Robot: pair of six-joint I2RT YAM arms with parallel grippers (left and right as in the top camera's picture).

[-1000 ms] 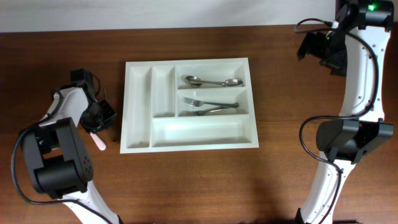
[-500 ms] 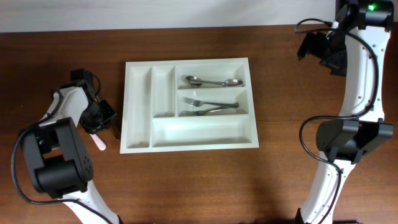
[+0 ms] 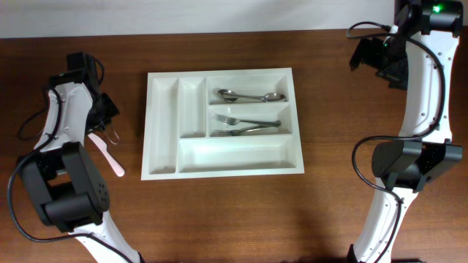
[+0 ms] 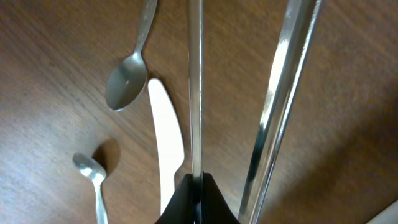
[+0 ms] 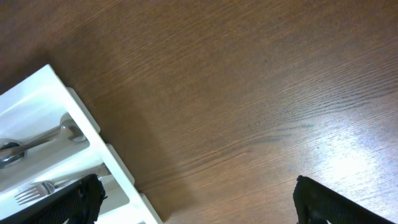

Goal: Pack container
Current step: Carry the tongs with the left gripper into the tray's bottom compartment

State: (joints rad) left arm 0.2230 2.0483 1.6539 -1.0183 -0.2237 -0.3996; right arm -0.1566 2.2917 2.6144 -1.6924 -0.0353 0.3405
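The container [image 3: 219, 74] is a large white cutlery tray at the table's middle; a corner of it shows in the right wrist view [image 5: 37, 106]. It holds two spoons [image 3: 252, 96] and two forks [image 3: 248, 126]. My left gripper [image 3: 107, 123] hangs left of the tray. It is shut [image 4: 196, 182] on a thin metal utensil [image 4: 195, 87] seen edge-on. A second shiny metal shaft [image 4: 280, 93] runs beside it. Below lie a white plastic knife [image 4: 165, 143] and two spoons [image 4: 127, 82]. My right gripper [image 5: 199, 211] is open and empty, high at the far right [image 3: 380, 62].
The plastic knife [image 3: 110, 153] lies on the wood left of the tray's front corner. The tray's long front compartment [image 3: 234, 153] and its two narrow left compartments [image 3: 162, 124] hold nothing. A pale wall edge runs along the table's back.
My left gripper has pulled away from the tray's left edge, moving back and left with the metal utensil. The plastic knife now shows in full. The right arm has not moved.
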